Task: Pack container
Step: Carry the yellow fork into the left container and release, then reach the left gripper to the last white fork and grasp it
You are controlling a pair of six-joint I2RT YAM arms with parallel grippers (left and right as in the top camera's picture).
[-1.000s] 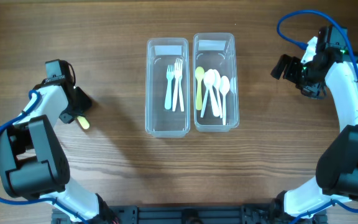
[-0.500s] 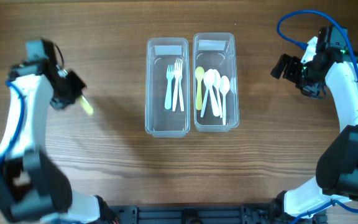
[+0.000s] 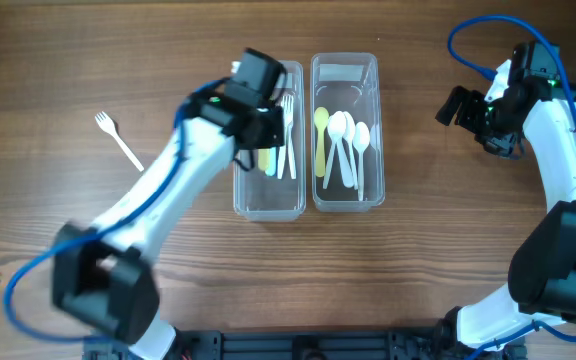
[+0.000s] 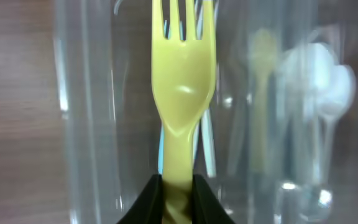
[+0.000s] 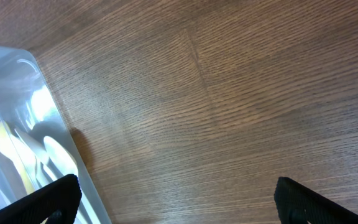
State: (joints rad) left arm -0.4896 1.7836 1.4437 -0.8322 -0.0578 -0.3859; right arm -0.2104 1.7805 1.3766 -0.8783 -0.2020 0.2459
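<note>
Two clear containers stand side by side: the left container (image 3: 267, 195) holds forks, the right container (image 3: 347, 195) holds spoons (image 3: 345, 140). My left gripper (image 3: 265, 150) is shut on a yellow fork (image 4: 182, 81) and holds it over the left container, above the pale forks (image 3: 286, 140) inside. A white fork (image 3: 118, 140) lies on the table at the left. My right gripper (image 3: 460, 108) is open and empty, right of the spoon container, whose corner (image 5: 17, 124) shows in the right wrist view.
The wooden table (image 3: 418, 260) surrounds the containers. The right arm's blue cable (image 3: 468, 50) loops at the top right.
My left arm has swung from the far left to above the left container, carrying the yellow fork. A white fork is now uncovered at the left. The right arm has not moved.
</note>
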